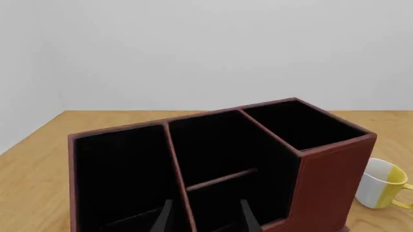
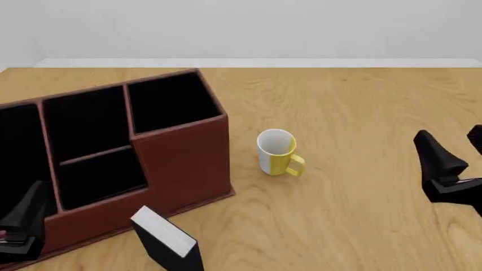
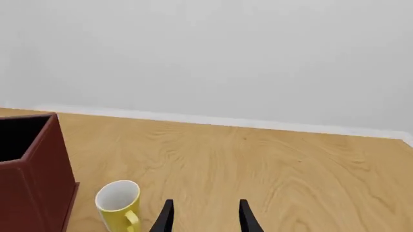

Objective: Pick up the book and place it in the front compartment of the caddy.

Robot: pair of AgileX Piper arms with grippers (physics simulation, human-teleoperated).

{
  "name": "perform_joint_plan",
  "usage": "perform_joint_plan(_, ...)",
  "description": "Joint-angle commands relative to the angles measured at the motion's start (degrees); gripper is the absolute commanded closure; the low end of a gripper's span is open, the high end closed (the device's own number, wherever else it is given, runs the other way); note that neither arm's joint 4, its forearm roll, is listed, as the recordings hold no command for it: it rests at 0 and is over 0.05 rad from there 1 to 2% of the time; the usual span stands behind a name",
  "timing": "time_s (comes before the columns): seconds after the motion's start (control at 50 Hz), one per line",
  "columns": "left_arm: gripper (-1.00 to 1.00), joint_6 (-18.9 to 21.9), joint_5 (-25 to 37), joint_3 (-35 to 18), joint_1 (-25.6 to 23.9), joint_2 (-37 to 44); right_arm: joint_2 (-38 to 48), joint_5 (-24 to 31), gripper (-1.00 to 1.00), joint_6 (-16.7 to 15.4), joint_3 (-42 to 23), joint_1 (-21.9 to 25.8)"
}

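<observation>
**One book, one caddy, one mug**

My left fingers (image 1: 204,216) and right fingers (image 3: 204,216) are spread, holding nothing. The book (image 2: 167,239) stands bottom centre of the front view, beside the caddy (image 2: 184,161); the mug (image 2: 278,153) mid-frame.

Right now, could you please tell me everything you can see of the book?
The book shows only in the front view: small, thick, black-covered, with white page edges facing up. It stands tilted on the wooden table, just in front of the caddy, at the picture's bottom edge, which cuts it off. No jaws touch it.
</observation>
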Motion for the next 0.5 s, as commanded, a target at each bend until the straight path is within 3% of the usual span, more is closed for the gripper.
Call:
perform_joint_plan(0.02, -1.00, 0.0, 0.0, 0.0, 0.0, 0.0, 16.1, -1.6, -1.00, 3.7, -13.9, 7.0)
perform_joint_plan(0.1, -1.00, 0.0, 0.0, 0.0, 0.0, 0.0, 22.4, 3.5, -1.00, 0.1, -21.1, 11.4)
perform_joint_plan(0.2, -1.00, 0.0, 0.0, 0.0, 0.0, 0.0, 26.1, 8.3, -1.00, 0.7, -26.9, 16.5)
perform_joint_plan(0.26, -1.00, 0.0, 0.0, 0.0, 0.0, 0.0, 27.8, 12.1, -1.00, 4.5, -30.7, 19.1)
perform_joint_plan(0.38, -1.00, 0.0, 0.0, 0.0, 0.0, 0.0, 30.4, 19.9, -1.00, 1.5, -37.5, 20.2)
perform_joint_plan(0.42, -1.00, 0.0, 0.0, 0.0, 0.0, 0.0, 32.8, 25.5, -1.00, 3.0, -42.6, 22.2)
perform_joint_plan(0.44, -1.00, 0.0, 0.0, 0.0, 0.0, 0.0, 34.3, 28.4, -1.00, -1.2, -45.6, 23.1)
perform_joint_plan(0.5, -1.00, 0.0, 0.0, 0.0, 0.0, 0.0, 36.0, 33.1, -1.00, 3.7, -50.1, 26.7)
